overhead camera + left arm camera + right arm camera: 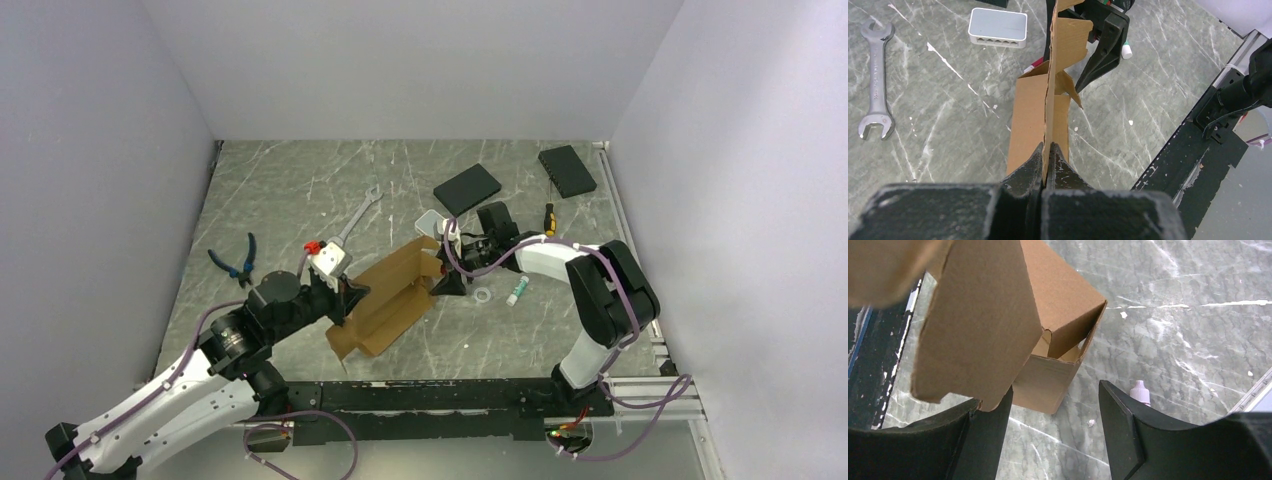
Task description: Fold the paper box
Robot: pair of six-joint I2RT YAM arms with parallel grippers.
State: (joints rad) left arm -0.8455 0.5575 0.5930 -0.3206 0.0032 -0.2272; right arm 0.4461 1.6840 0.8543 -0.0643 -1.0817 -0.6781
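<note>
Where my left gripper (1047, 152) pinches an upright panel of the paper box (392, 298), its fingers hide the panel's near edge. The box lies mid-way across the desk (300, 190), its long axis running near-left to far-right. My right gripper (1055, 390) stands spread at the far end; a blurred flap overlaps one finger, contact unclear.
</note>
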